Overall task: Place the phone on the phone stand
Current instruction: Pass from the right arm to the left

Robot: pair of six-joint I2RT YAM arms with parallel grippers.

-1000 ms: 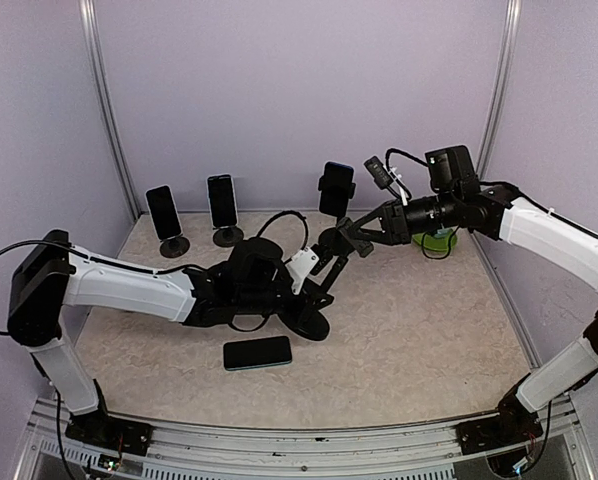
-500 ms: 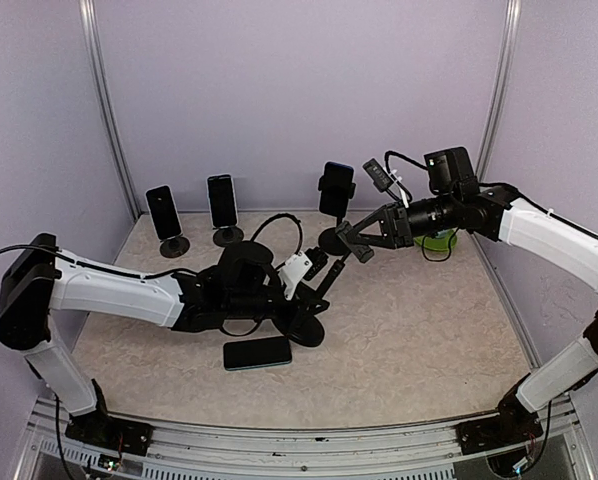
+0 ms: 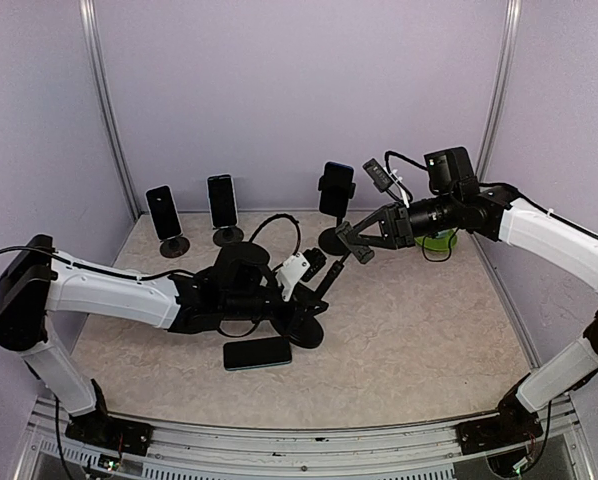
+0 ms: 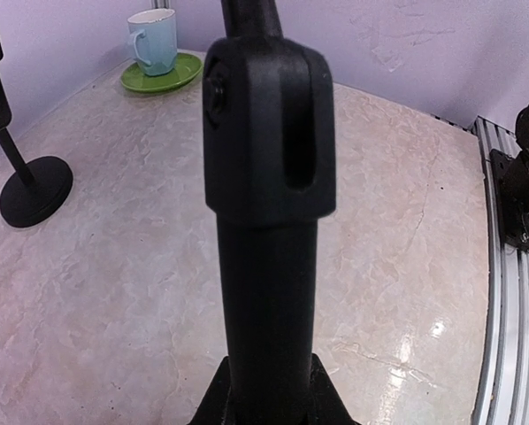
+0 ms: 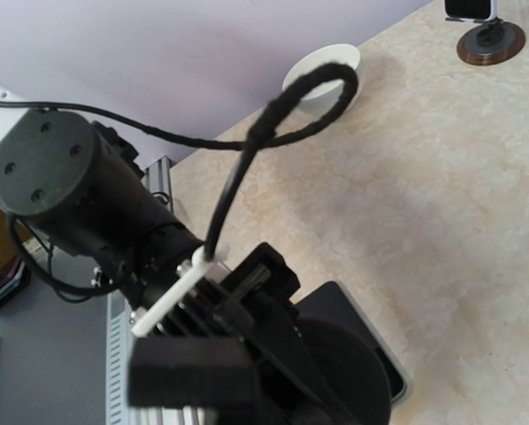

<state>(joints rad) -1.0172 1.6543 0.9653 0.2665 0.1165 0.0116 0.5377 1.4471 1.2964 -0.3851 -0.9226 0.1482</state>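
On the beige marbled tabletop [image 3: 429, 330], my left gripper [image 3: 297, 275] pinches the post of the black round-based phone stand [image 3: 306, 325]. My right gripper [image 3: 357, 245] seems clamped on its cradle. I should steady the tilt, then free one gripper for the dark flat phone [image 3: 257, 352] lying just before the stand's base.

walls [image 3: 299, 90]: plain lilac | tabletop [image 3: 429, 330]: beige marbled | corner posts [image 3: 107, 110]: metal | light: even

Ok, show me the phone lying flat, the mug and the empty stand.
phone [image 3: 258, 353], top view, middle of its dark face.
mug [image 4: 152, 40], left wrist view, its side wall.
stand [image 4: 269, 292], left wrist view, its pole.
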